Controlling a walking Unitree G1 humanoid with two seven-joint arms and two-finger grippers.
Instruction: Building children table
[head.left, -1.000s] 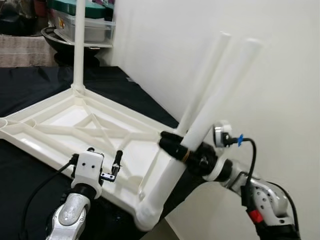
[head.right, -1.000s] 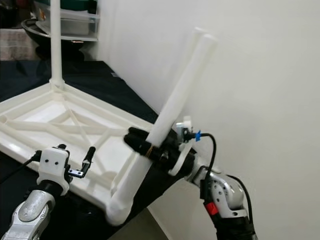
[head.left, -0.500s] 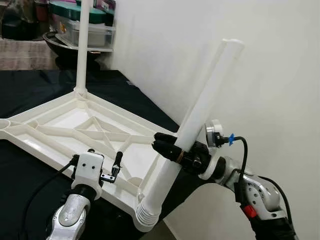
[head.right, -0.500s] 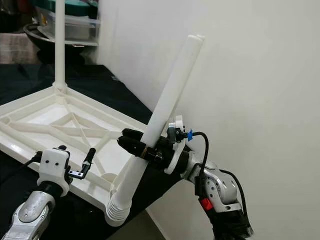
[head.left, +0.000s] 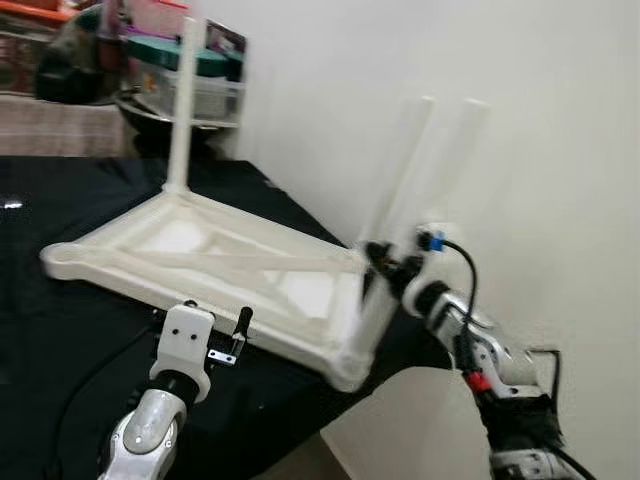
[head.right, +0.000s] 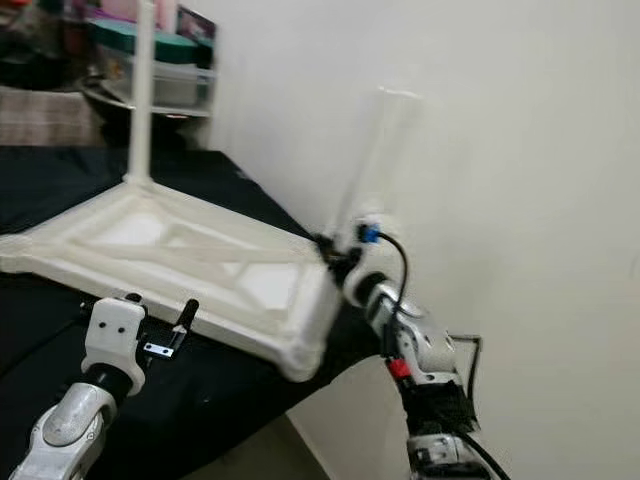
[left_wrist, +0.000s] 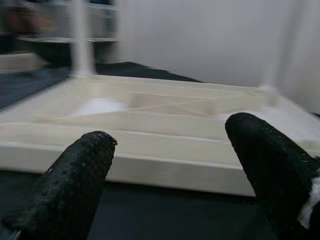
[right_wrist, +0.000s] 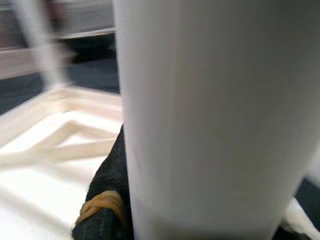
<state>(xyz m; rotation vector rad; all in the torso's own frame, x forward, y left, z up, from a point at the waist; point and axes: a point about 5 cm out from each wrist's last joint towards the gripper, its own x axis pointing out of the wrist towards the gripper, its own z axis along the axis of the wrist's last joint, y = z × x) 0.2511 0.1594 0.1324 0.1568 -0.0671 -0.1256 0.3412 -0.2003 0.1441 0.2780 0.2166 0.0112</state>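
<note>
at the upturned tabletop's (head.left: 200, 255) near corner, right gripper (head.left: 385, 268) clamps a leg (head.left: 395, 240); left gripper (left_wrist: 170, 165) gapes wide.

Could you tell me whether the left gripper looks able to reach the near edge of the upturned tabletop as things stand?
Probably yes: the left gripper, fingers open, hangs just short of the tabletop, with nothing between them.
</note>
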